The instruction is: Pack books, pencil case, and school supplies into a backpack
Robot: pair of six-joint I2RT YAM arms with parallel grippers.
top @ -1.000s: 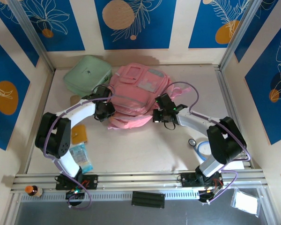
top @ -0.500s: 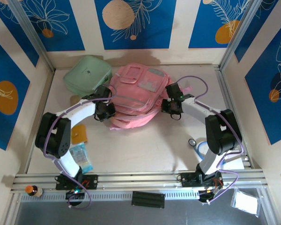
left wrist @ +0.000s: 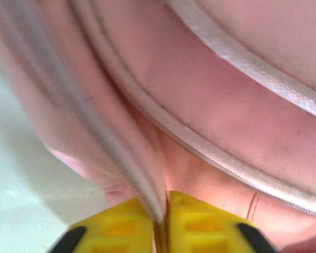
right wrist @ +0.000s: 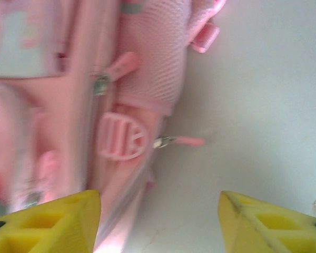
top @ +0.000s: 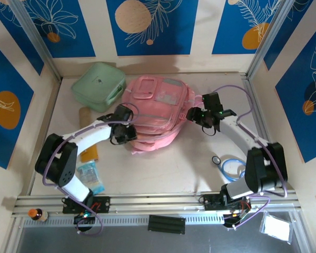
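Observation:
The pink backpack (top: 157,110) lies flat in the middle of the table with its front pockets facing up. My left gripper (top: 127,134) sits at its near left edge. In the left wrist view that gripper (left wrist: 166,204) is shut on a fold of the backpack's zip seam (left wrist: 142,179). My right gripper (top: 196,115) is beside the backpack's right side, open. In the right wrist view it (right wrist: 159,203) stands wide over the backpack's side edge, with a pink zip pull (right wrist: 181,141) lying ahead of it. A brown book (top: 89,153) and a tan pencil case (top: 84,114) lie under the left forearm.
A mint-green square case (top: 97,84) touches the backpack's far left corner. A light-blue packet (top: 91,178) lies by the left arm's base. A blue ring (top: 230,166) and a small ring (top: 216,159) lie near the right arm's base. Walls close in on three sides.
My right gripper has let go, opened and moved a little further right. The left gripper has slid right along the near edge, still pinching fabric. The backpack has hardly moved.

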